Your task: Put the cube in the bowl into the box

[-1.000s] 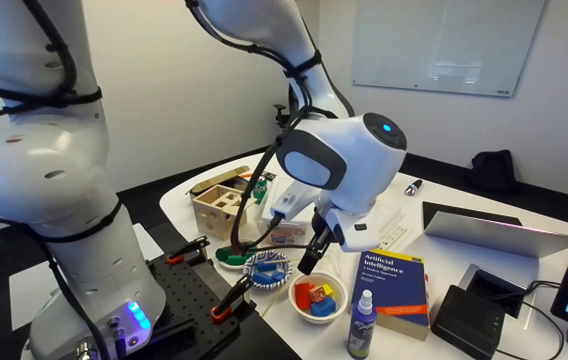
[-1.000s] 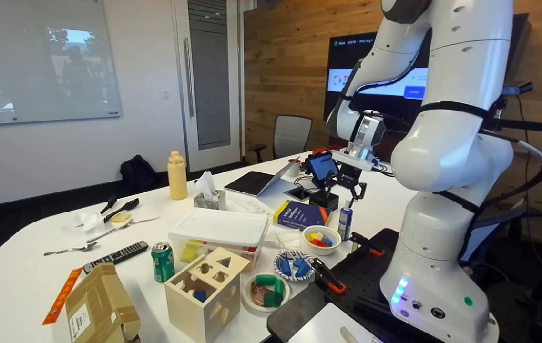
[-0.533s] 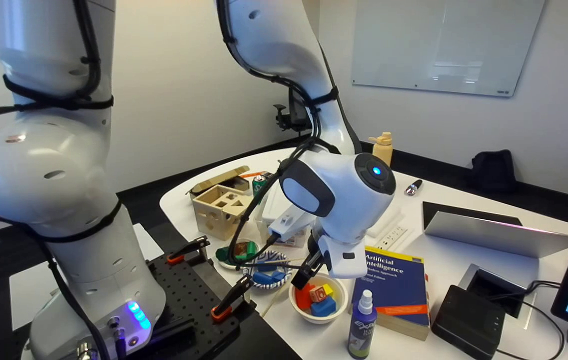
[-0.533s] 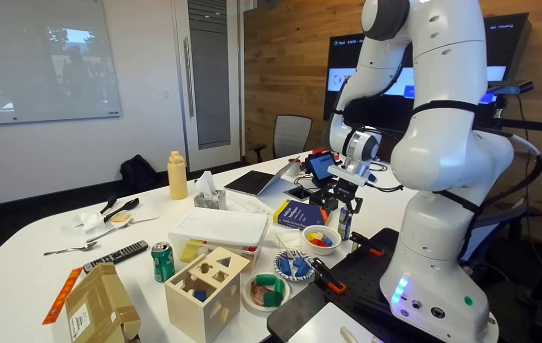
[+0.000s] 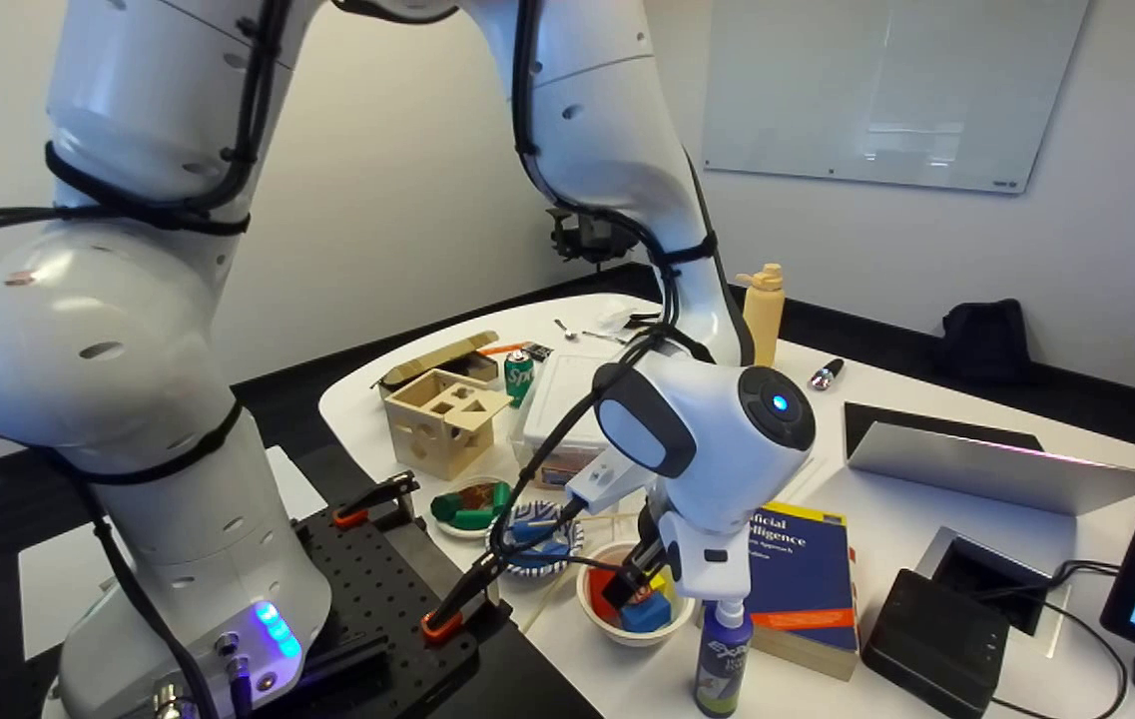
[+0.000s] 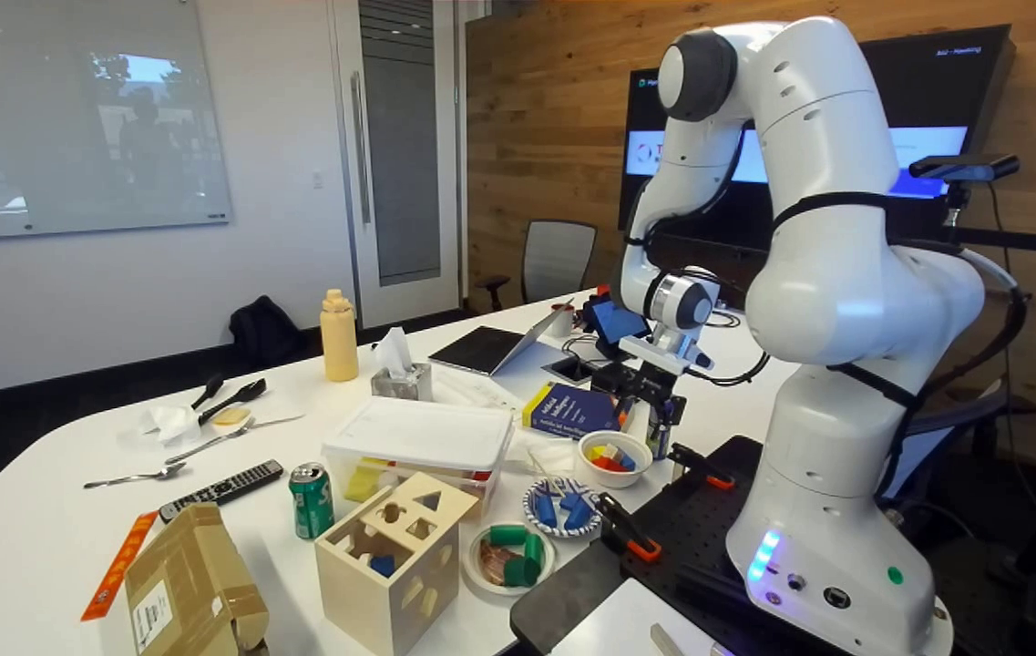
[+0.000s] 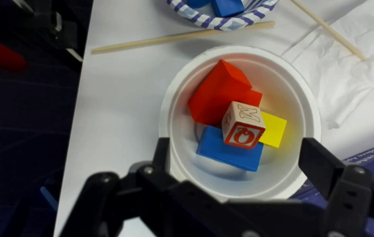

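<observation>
The cube [image 7: 243,124] is a small wooden letter block with red markings. It rests on a blue block in the white bowl [image 7: 166,115], with red and yellow blocks beside it. The bowl shows in both exterior views [image 5: 627,636] [image 6: 613,478]. The box [image 6: 390,583] is light tan wood with cut-out holes and a blue piece inside; it also stands at the back left in an exterior view [image 5: 439,439]. My gripper [image 7: 235,143] is open and empty above the bowl, fingers wide on either side. In an exterior view the gripper [image 5: 627,589] partly hides the cube.
A purple spray bottle [image 5: 724,664] and a thick blue book [image 5: 802,574] stand close to the bowl. A patterned bowl of blue blocks [image 6: 563,530], a plate with green pieces [image 6: 472,576] and a white lidded container [image 6: 417,433] lie between bowl and box. A clamp [image 5: 467,597] is nearby.
My gripper has come down toward the bowl, from above its far side to over its blocks. It stays open. The bowl, cube and box have not moved.
</observation>
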Robot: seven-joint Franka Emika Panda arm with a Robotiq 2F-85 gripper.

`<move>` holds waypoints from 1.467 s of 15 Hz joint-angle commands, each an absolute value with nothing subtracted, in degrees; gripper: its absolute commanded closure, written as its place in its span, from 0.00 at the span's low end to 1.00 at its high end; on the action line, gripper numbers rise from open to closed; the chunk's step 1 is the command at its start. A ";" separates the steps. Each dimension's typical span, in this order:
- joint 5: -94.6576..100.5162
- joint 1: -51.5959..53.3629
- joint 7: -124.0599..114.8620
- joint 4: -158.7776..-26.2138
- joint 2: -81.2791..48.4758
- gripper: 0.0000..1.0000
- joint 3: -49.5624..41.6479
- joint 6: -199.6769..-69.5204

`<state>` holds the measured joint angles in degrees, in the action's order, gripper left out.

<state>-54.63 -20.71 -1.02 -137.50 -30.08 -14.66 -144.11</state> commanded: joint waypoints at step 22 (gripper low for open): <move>-63.05 -21.25 0.08 -128.25 -42.17 0.00 -11.12 -144.86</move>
